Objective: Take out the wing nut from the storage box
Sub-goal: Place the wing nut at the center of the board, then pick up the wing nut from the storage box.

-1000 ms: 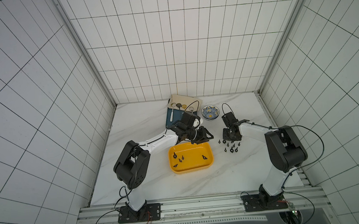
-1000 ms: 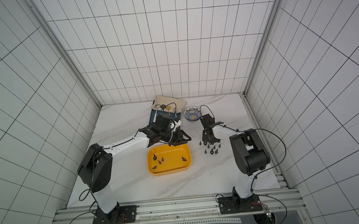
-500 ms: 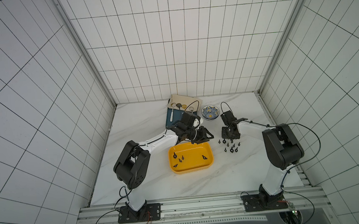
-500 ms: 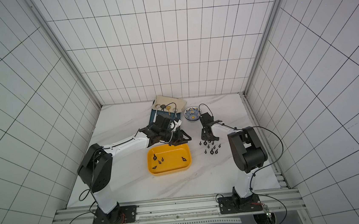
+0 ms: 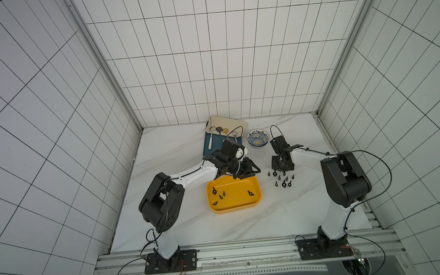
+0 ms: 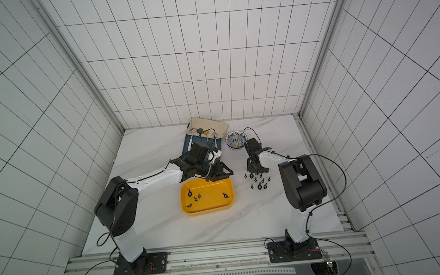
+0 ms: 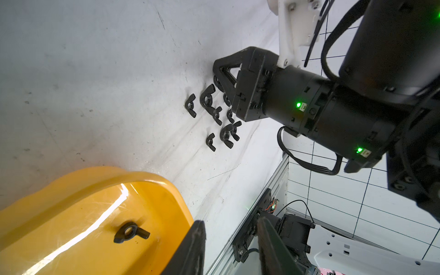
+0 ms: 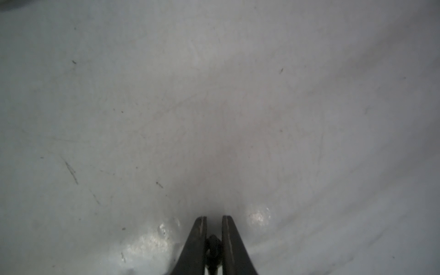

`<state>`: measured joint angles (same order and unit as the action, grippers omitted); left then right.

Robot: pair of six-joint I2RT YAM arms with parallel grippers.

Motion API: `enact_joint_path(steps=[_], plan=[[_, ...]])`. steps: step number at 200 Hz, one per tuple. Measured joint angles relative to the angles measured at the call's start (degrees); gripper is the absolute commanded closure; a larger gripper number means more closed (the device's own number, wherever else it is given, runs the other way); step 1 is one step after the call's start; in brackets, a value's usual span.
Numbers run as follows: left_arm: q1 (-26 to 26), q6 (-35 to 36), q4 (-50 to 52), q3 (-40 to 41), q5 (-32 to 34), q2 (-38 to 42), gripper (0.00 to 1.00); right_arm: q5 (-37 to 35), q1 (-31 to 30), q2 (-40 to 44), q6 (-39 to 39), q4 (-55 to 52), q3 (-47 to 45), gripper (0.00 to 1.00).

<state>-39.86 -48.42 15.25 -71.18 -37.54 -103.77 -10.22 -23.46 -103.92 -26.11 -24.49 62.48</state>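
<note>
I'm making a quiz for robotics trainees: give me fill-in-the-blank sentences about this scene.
The storage box is coloured ____. Inside it lie ____ wing nuts. The left end effector holds its jaws ____. Beside the right end effector, loose nuts lie on the ____.
Missing: yellow; five; open; table.

**Storage box and wing nuts: position and state**

Storage box point(image 5: 235, 200): shallow yellow plastic tub, rectangular with rounded corners. It sits upright and open on the white tabletop point(image 5: 166, 153).

Both top views show five small black wing nuts loose on its floor. A group of four point(image 5: 220, 197) lies toward one short end. A lone wing nut point(image 5: 250, 193) lies flat near the opposite end, well apart from the group.

Outside the box, a loose cluster point(image 5: 283, 184) of black wing nuts rests on the tabletop near it.
</note>
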Motion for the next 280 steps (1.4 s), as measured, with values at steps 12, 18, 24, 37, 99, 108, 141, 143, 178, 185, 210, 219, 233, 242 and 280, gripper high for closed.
enact_joint_path(steps=[12,18,24,37,99,108,141,143,178,185,210,219,233,242,280], plan=[[0.22,0.00,0.04,0.20,0.02,0.28,0.60,0.02,0.00,0.48,0.00,-0.59,0.00,0.82],[0.28,0.00,0.04,0.33,0.02,0.48,0.60,0.04,0.00,0.74,0.00,-0.87,0.00,0.81],[0.37,0.00,0.07,0.46,0.04,0.74,0.60,0.07,0.00,1.11,0.00,-1.11,0.00,0.81],[0.61,0.02,0.13,0.68,0.04,1.27,0.60,0.11,0.00,2.16,0.00,-1.62,0.00,0.81],[2.05,0.44,1.09,1.20,0.52,4.52,0.60,-0.11,-0.63,8.22,-0.02,-3.28,0.00,0.80],[2.29,0.55,1.44,1.42,0.61,5.14,0.60,-0.13,-0.85,8.96,-0.02,-3.61,0.00,0.80],[3.67,1.25,3.28,2.32,1.03,8.11,0.60,-0.39,-2.14,11.67,-0.07,-4.68,0.00,0.80],[3.78,1.29,3.48,2.36,1.05,8.35,0.60,-0.39,-2.23,11.87,-0.07,-4.81,0.00,0.80],[6.45,2.10,5.55,4.42,1.11,13.18,0.60,-1.20,-4.48,14.47,-0.33,-6.43,0.00,0.79],[7.15,2.27,5.92,5.09,1.09,14.32,0.60,-1.36,-5.11,14.88,-0.44,-6.73,0.00,0.79],[10.27,3.06,7.85,7.58,0.85,18.27,0.60,-2.21,-9.33,16.24,-0.79,-8.44,0.00,0.80],[12.09,3.39,8.63,8.90,0.37,19.91,0.60,-2.49,-11.93,16.55,-1.09,-9.16,0.07,0.79],[15.61,4.04,10.01,11.41,-0.61,22.69,0.60,-2.38,-16.96,16.63,-1.60,-10.27,0.74,0.79],[18.75,4.63,11.30,13.42,-1.53,24.83,0.60,-2.12,-20.44,16.61,-2.01,-10.78,1.55,0.79],[32.79,8.50,18.69,19.52,-3.30,32.68,0.60,0.68,-32.63,13.62,-3.87,-11.32,8.72,0.77]])
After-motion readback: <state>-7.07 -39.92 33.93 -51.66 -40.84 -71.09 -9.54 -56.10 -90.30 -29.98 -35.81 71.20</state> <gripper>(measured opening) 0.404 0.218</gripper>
